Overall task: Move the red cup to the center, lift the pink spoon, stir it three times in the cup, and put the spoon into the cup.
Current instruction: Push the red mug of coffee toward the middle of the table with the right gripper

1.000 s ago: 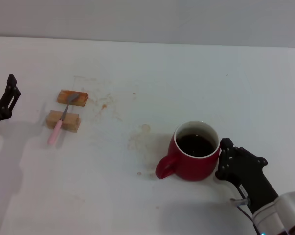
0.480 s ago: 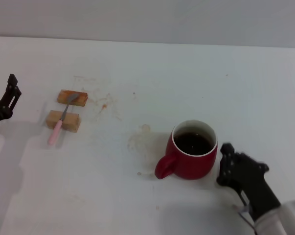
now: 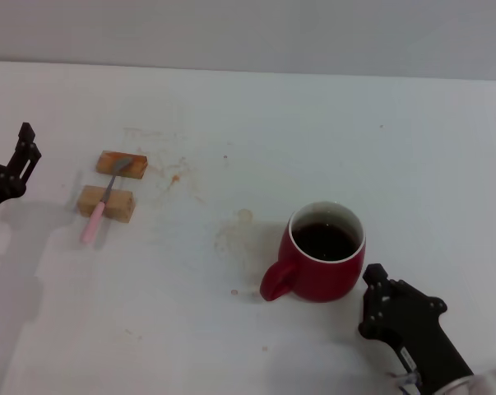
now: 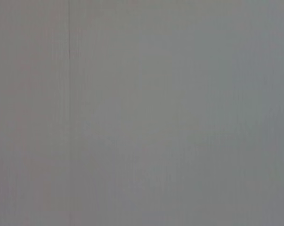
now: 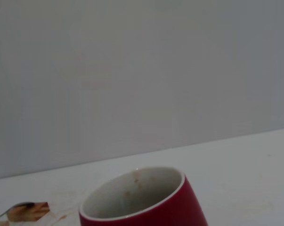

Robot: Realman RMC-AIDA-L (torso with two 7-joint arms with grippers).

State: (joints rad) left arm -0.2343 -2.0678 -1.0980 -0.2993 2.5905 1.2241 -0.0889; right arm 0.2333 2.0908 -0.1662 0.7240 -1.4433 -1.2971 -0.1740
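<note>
Since the earlier frame the right gripper (image 3: 377,301) has drawn back from the red cup (image 3: 320,256) toward lower right; its fingers are closed. Cup sits right of centre. Pink spoon (image 3: 102,205) rests across two wooden blocks (image 3: 106,202) at left; left gripper (image 3: 17,160) sits at left edge.

Both tools were matte black: right tool (image 3: 377,301) blocky, on a silver-grey wrist with a thin cable; left tool (image 3: 17,158) angular.
</note>
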